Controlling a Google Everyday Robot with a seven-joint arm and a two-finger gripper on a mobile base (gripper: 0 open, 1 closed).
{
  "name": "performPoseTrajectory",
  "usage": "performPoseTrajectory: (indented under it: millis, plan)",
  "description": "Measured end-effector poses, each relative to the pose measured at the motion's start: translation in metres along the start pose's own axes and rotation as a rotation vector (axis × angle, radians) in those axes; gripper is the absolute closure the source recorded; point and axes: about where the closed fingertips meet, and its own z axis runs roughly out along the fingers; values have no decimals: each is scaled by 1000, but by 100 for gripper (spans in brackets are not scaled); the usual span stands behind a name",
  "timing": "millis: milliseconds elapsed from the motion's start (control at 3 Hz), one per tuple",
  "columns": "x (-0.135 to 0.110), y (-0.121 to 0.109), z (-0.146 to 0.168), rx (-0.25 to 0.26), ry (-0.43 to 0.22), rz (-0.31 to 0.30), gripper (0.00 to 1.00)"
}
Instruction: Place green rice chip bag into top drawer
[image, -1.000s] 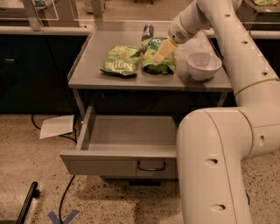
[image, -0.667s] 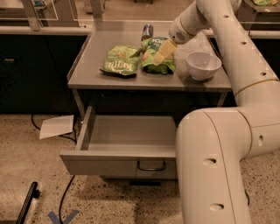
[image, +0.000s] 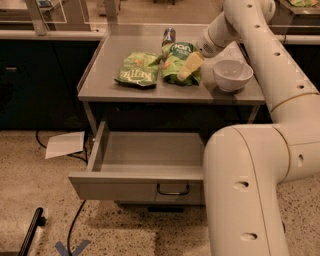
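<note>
Gripper (image: 190, 66) atop green rice chip bag (image: 174, 56) on table (image: 100, 82); jaws open or closed, cannot tell; top drawer (image: 125, 189) open.

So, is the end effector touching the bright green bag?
Cannot tell. In the camera view the end effector overlaps the bag, hiding any contact or gap.

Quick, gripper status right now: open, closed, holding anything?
Gripper: down at the green rice chip bag on the table; whether it is open, closed or holding the bag cannot be told.
</note>
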Motion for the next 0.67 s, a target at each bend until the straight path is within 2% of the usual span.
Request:
performPoseTrajectory:
  millis: [333, 667]
  plan:
    - [11, 0, 7, -5, 18, 25, 0]
    - [11, 0, 8, -5, 18, 25, 18]
